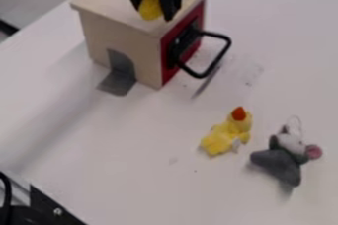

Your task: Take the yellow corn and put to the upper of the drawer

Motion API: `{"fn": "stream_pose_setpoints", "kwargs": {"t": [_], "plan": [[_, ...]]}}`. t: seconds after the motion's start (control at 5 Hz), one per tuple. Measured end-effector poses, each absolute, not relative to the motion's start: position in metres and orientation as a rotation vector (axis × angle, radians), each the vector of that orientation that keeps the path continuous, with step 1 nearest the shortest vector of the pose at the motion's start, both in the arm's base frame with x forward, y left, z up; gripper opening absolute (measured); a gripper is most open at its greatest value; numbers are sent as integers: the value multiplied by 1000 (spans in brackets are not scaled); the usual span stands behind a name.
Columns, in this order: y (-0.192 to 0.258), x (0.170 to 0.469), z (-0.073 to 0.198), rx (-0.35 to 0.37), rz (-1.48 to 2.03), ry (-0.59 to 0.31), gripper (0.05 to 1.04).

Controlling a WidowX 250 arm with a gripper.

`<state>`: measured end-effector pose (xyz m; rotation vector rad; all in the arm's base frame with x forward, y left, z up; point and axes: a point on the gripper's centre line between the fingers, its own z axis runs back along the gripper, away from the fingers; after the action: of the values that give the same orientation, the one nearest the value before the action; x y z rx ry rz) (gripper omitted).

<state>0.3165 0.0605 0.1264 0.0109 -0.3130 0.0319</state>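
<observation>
The tool (157, 13) pinches the yellow corn (150, 5) at the wooden drawer's (99, 3) top, far left on the desk (132, 145) — best settle it inboard of the right edge, fully supported — then release gently.

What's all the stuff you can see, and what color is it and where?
Yellow corn: 1, yellow, in the gripper, above the box
Wooden box: 1, beige with red front, upper left
Handle: 1, black, on the red front
Metal piece: 1, grey, against the box's side
Duck toy: 1, yellow with orange beak, right of middle
Mouse toy: 1, grey, lower right
Table: 1, white, underneath
Gripper: 1, black, top
</observation>
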Motion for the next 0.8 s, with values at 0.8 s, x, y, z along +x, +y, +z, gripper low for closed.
{"fn": "stream_pose_setpoints", "kwargs": {"t": [0.8], "plan": [[83,352,105,22,50,-225,611]]}}
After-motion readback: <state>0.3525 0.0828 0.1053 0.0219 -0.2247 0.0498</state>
